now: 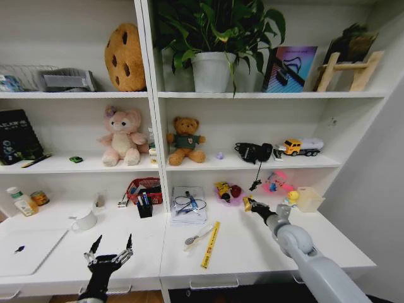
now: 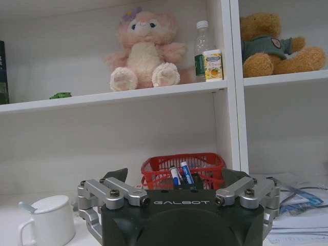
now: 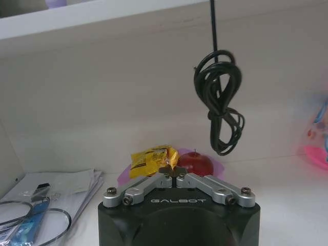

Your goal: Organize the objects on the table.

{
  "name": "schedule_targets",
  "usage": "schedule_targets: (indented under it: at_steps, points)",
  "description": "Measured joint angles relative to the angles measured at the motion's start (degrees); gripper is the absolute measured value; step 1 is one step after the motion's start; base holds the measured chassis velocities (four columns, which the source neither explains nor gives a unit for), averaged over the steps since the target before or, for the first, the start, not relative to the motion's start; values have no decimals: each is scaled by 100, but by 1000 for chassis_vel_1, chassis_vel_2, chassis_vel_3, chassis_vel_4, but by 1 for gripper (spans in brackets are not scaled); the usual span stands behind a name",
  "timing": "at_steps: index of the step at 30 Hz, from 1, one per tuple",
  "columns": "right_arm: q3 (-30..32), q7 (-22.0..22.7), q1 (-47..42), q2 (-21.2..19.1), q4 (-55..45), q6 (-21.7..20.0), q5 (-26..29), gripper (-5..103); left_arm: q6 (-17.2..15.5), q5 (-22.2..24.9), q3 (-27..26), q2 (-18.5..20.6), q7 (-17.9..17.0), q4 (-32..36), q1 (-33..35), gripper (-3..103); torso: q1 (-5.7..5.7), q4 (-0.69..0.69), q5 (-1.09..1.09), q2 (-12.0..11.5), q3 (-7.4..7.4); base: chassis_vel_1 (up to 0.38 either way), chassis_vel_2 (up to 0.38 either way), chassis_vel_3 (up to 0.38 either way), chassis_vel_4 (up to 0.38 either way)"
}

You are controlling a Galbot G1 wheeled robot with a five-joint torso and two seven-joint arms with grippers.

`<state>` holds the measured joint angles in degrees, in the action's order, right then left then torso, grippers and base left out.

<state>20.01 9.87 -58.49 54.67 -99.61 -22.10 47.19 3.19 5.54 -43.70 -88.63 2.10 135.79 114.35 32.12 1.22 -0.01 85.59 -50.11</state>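
The flat silver laptop lies on the white table, far left of the ruler. A round white mug sits between them. The left gripper hangs well above the table's front edge, left of the ruler, with its thin metal fingers spread apart and empty. Its dark body says GALBOT. Behind it is a red mesh basket with blue pens beside it. The long yellow ruler lies flat with a grey spoon touching close by. Right of the ruler, the right gripper has its fingers pressed together near a crinkly yellow packet and a shiny red apple. A looped black cable hangs above.
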Motion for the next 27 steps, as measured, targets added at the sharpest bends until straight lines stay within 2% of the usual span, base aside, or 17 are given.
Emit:
schedule_targets:
  at_steps: [7,9,10,13,15,22,27]
  points:
    - [-423,-62,649,317,778,43,-321,0,0,0,0,0,0,0,0,100,0,1,0,0,0,0,0,0,0]
    - [-490,-155,835,538,1176,169,-741,0,0,0,0,0,0,0,0,100,0,2,1,0,0,0,0,0,0]
    - [-490,-155,835,538,1176,169,-741,0,0,0,0,0,0,0,0,100,0,2,1,0,0,0,0,0,0]
    - [-553,-182,1183,926,1637,242,-983,0,0,0,0,0,0,0,0,100,0,2,0,0,0,0,0,0,0]
    - [-566,-183,1301,1039,1750,251,-1013,0,0,0,0,0,0,0,0,100,0,0,1,0,0,0,0,0,0]
    - [-724,-220,1837,1274,2241,351,-1248,0,0,0,0,0,0,0,0,100,0,1,0,0,0,0,0,0,0]
    - [-691,-219,1905,1306,2385,373,-1259,0,0,0,0,0,0,0,0,100,0,1,0,1,0,0,0,0,0]
